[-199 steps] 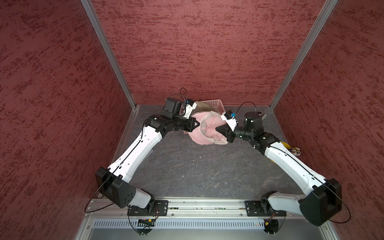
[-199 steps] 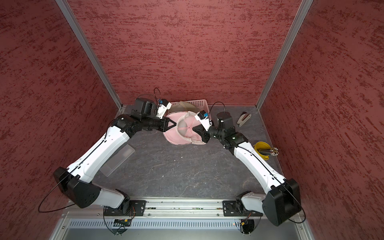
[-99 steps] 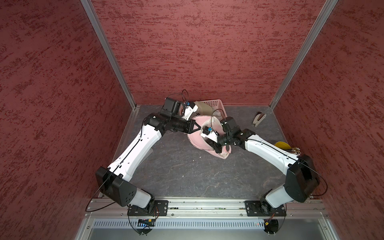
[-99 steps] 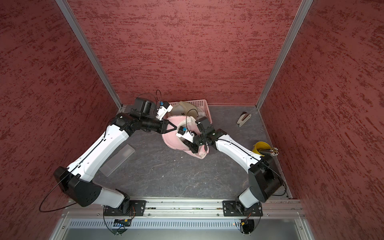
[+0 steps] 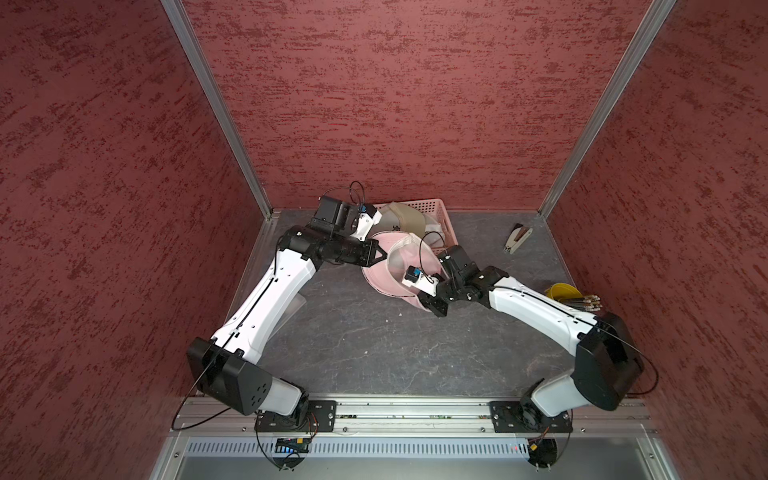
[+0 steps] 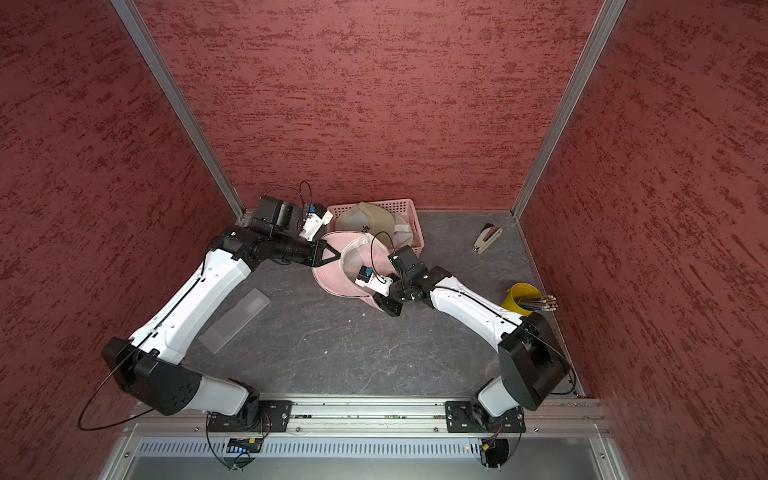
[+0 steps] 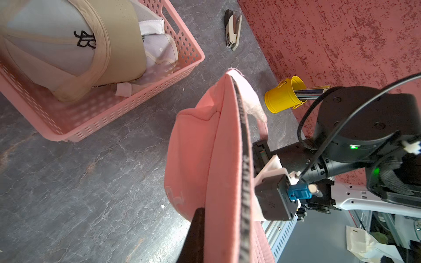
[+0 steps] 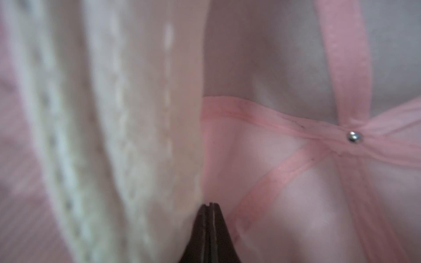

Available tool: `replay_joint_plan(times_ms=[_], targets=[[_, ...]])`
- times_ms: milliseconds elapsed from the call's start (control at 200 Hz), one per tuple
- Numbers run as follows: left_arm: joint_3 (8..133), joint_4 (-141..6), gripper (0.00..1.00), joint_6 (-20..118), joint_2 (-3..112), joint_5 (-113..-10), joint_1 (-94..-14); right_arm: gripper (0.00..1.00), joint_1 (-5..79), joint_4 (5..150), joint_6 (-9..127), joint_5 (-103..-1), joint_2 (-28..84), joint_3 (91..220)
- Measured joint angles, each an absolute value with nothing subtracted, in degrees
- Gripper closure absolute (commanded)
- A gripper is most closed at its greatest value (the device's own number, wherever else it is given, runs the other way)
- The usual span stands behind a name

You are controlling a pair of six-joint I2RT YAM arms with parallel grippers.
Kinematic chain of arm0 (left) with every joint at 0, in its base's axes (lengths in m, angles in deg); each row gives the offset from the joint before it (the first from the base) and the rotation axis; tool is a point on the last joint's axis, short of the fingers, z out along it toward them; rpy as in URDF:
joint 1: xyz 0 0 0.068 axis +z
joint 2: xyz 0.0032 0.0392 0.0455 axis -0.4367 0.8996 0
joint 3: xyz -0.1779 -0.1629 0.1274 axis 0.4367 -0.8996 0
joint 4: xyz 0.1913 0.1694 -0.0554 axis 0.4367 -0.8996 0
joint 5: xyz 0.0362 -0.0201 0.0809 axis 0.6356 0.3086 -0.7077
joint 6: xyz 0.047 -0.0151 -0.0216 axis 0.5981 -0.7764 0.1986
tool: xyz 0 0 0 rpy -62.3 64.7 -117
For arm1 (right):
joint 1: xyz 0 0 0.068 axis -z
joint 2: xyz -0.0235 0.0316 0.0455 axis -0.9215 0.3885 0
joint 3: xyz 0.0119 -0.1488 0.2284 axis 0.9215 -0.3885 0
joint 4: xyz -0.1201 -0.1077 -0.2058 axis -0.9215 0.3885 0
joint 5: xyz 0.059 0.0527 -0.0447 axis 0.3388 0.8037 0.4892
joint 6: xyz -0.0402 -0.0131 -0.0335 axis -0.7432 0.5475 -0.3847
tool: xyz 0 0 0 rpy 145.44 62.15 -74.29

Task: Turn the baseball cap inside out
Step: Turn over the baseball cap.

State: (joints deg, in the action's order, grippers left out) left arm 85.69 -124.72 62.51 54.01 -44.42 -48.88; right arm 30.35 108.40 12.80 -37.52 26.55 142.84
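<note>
The pink baseball cap (image 5: 384,280) (image 6: 332,280) is held in the air, open side up, over the back middle of the table. My left gripper (image 5: 384,255) (image 6: 337,254) is shut on its rim at the left. In the left wrist view, one dark finger (image 7: 197,227) presses the cap's outer side (image 7: 193,148) and the other finger is hidden behind the rim. My right wrist (image 5: 455,266) reaches into the cap from the right, with its fingers hidden in both top views. The right wrist view shows my right gripper (image 8: 209,205) shut and empty. Its tips sit against the pale lining (image 8: 284,182) beside the white sweatband (image 8: 136,113).
A pink basket (image 5: 444,214) (image 6: 411,212) (image 7: 114,109) holding beige and white caps stands behind the cap. A stapler (image 5: 515,239) (image 7: 232,31) lies at the back right. A yellow cup of pencils (image 5: 561,291) (image 7: 282,95) stands by the right wall. A clear plastic sheet (image 6: 237,320) lies left.
My right gripper left the cap's right edge, swung in over the cap with the wrist turned, and now pokes into the crown. The left gripper kept its hold on the rim.
</note>
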Motion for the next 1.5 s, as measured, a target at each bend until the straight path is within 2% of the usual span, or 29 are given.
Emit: replay_joint_plan(times_ms=[170, 381, 581, 841, 987, 1102, 1222, 1327, 1503], targets=[[83.9, -123.3, 1.00, 62.0, 52.3, -50.8, -53.3, 0.94, 30.4, 104.1, 20.5, -46.8, 25.2, 144.6], [79.6, -118.6, 1.00, 59.2, 49.6, -55.8, -56.3, 1.00, 30.5, 94.8, 31.8, -50.6, 25.3, 146.8], [79.5, -115.7, 1.00, 57.5, 49.5, -57.2, -57.4, 1.00, 30.5, 82.8, 43.5, -52.8, 28.1, 147.0], [75.9, -109.3, 1.00, 54.9, 48.5, -57.5, -57.8, 1.00, 31.8, 65.7, 59.7, -62.8, 30.1, 145.2], [73.7, -108.2, 1.00, 53.8, 47.3, -57.3, -58.1, 1.00, 34.9, 61.8, 66.4, -69.7, 30.2, 144.1], [72.8, -107.5, 1.00, 53.2, 46.6, -57.4, -58.1, 1.00, 36.6, 62.5, 67.4, -74.1, 30.1, 143.8], [72.8, -107.0, 1.00, 52.6, 45.9, -58.4, -57.9, 1.00, 36.5, 64.7, 65.0, -74.3, 28.5, 143.3], [72.8, -106.9, 1.00, 51.9, 45.6, -58.9, -57.1, 1.00, 36.3, 67.5, 60.8, -71.9, 25.7, 142.3], [73.4, -107.5, 1.00, 51.9, 45.8, -59.8, -55.6, 0.92, 36.1, 75.9, 53.0, -64.9, 21.2, 142.3]])
